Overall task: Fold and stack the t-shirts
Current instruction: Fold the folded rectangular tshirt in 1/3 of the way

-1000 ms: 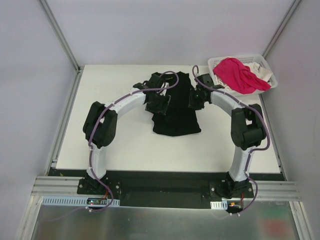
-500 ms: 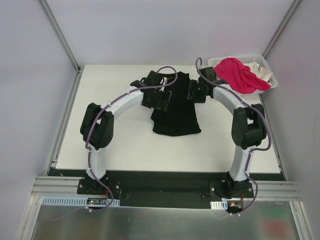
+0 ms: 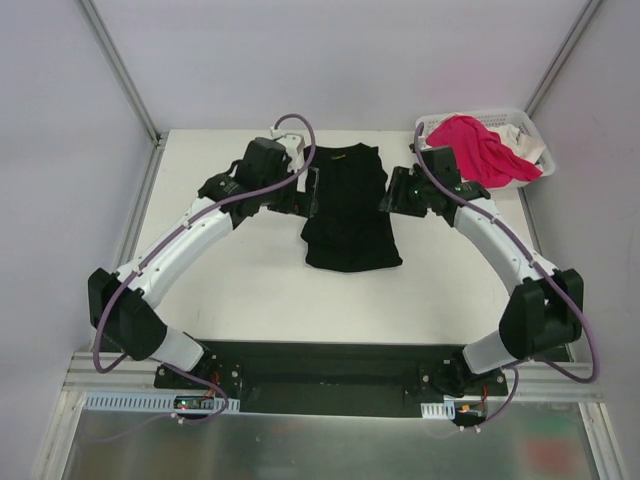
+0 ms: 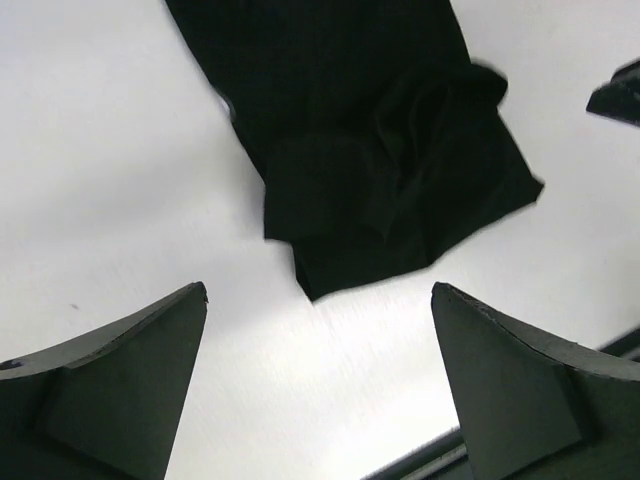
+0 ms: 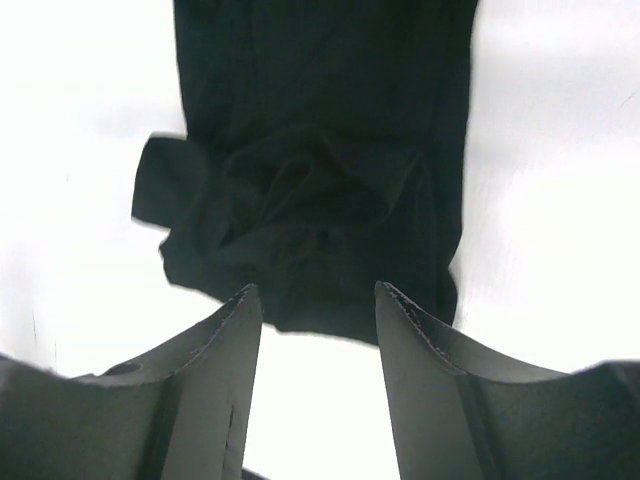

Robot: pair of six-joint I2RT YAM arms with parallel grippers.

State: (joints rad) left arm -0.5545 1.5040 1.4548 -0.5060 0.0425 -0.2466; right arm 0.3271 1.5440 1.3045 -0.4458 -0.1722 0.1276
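Observation:
The black t-shirt (image 3: 348, 212) lies folded into a long strip in the middle of the table (image 3: 250, 290), rumpled at its near end. My left gripper (image 3: 306, 196) hovers just off the strip's left edge, my right gripper (image 3: 386, 201) just off its right edge. Both stand open with nothing between the fingers. The left wrist view has the black t-shirt (image 4: 370, 150) beyond my wide-open left gripper (image 4: 320, 290). From the right wrist, the black t-shirt (image 5: 320, 170) lies past my right gripper (image 5: 318, 292). The pink t-shirt (image 3: 478, 150) and the white t-shirt (image 3: 528, 141) lie in the basket.
The white lattice basket (image 3: 490, 112) stands at the table's far right corner, close behind my right arm. Metal frame posts rise at both far corners. A bit of the right gripper (image 4: 615, 100) shows at the upper right of the left wrist view.
Both grippers have opened and let go of the black t-shirt. They have drawn back sideways off it, and both arms now stretch higher and wider.

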